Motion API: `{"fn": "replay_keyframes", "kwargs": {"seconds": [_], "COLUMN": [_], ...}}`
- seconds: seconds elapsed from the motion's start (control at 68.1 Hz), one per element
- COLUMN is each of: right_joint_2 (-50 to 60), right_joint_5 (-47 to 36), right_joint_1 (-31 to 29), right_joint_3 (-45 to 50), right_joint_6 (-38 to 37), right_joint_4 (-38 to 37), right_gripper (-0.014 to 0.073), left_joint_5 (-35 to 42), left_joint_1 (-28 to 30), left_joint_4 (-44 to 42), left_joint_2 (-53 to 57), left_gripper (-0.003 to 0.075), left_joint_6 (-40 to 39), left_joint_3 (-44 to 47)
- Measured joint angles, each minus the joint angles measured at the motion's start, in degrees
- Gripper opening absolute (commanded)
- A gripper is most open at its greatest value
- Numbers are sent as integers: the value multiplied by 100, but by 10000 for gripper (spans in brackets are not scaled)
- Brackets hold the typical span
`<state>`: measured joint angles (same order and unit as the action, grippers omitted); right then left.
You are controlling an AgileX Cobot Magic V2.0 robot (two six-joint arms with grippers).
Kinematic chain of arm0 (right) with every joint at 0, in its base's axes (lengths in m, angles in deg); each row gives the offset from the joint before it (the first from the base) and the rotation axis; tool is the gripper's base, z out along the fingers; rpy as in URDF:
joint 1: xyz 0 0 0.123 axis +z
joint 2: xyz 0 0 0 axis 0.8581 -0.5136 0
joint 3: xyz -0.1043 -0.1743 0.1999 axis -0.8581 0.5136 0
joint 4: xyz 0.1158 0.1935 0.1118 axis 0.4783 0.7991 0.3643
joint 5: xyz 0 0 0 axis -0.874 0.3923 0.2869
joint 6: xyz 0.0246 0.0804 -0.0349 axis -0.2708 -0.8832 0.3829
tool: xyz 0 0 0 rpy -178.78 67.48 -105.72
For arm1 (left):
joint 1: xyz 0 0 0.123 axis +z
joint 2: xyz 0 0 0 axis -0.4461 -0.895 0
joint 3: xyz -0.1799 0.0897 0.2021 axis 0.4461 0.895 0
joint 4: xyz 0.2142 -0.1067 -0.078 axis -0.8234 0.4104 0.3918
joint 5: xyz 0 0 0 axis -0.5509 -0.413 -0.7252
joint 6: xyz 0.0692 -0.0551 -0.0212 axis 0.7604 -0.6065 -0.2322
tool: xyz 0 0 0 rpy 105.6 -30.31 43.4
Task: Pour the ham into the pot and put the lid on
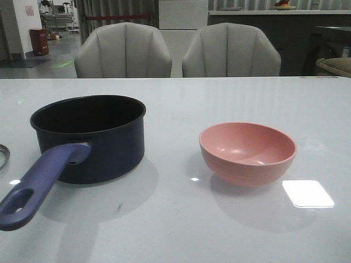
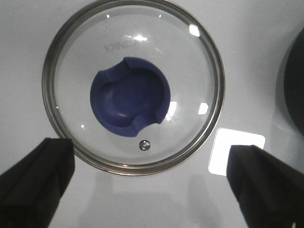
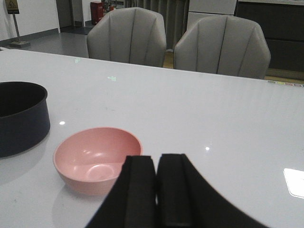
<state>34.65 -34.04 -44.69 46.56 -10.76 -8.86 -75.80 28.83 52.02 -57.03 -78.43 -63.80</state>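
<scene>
The dark navy pot [image 1: 90, 137] stands on the left of the white table [image 1: 175, 230], its purple-blue handle [image 1: 38, 183] pointing toward the front; it also shows in the right wrist view [image 3: 19, 118]. No ham shows anywhere; the pot's inside is dark. The glass lid [image 2: 133, 88] with its blue knob [image 2: 130, 97] lies flat on the table, just left of the pot [image 2: 297, 80]. My left gripper [image 2: 151, 161] hangs open above the lid's near rim and holds nothing. My right gripper [image 3: 157, 159] is shut and empty, beside the bowl.
A salmon-pink bowl [image 1: 248, 152] stands right of the pot and looks empty; it also shows in the right wrist view [image 3: 97, 159]. Only a sliver of the lid's rim [image 1: 3, 156] shows at the front view's left edge. Two grey chairs [image 1: 178, 52] stand behind the table.
</scene>
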Motion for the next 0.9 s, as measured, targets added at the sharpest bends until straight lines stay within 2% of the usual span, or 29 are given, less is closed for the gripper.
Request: {"fn": "replay_keyframes", "kwargs": {"seconds": [0.352, 0.895], "right_joint_2": [0, 0], "right_joint_5": [0, 0], "right_joint_1": [0, 0], "right_joint_3": [0, 0], "right_joint_6": [0, 0], "right_joint_4": [0, 0], "right_gripper": [148, 148], "left_joint_5": [-218, -107], "left_joint_1": [307, 320], "left_joint_4": [75, 146], "left_joint_2": [-879, -1531], "left_gripper": [691, 687], "left_joint_6": [250, 492], "left_joint_3": [-423, -598]}}
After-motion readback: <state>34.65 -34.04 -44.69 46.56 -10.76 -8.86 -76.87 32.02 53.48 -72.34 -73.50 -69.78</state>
